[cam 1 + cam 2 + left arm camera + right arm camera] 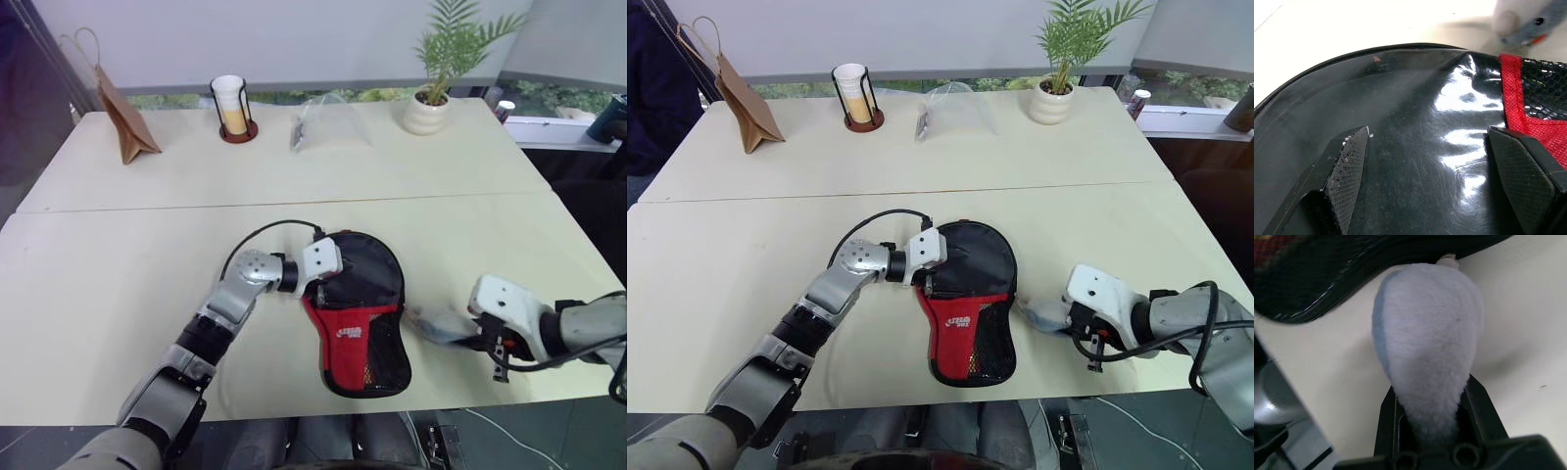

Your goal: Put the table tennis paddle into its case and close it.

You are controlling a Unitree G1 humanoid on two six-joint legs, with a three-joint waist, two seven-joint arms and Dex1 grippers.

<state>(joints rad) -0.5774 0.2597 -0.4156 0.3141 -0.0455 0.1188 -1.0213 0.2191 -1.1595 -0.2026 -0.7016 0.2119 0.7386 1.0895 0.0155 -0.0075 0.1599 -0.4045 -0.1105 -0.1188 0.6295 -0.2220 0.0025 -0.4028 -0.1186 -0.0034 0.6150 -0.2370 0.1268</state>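
Black case (358, 313) on table (118, 294), cup (230, 106) in holder (236, 129)

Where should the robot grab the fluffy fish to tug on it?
Probably at the fluffy fish's narrow tail, coming from the case's right side. The tail tapers thin enough to fit between the right gripper's fingers, which already pinch it there.

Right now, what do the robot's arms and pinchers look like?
Both arms are silver-grey metal with darker joints, and each wrist ends in a white boxy block. A thin black cable loops over the left arm and another curls by the right arm. The left gripper and right gripper each have two black fingers; the left's pads have a criss-cross grip pattern.
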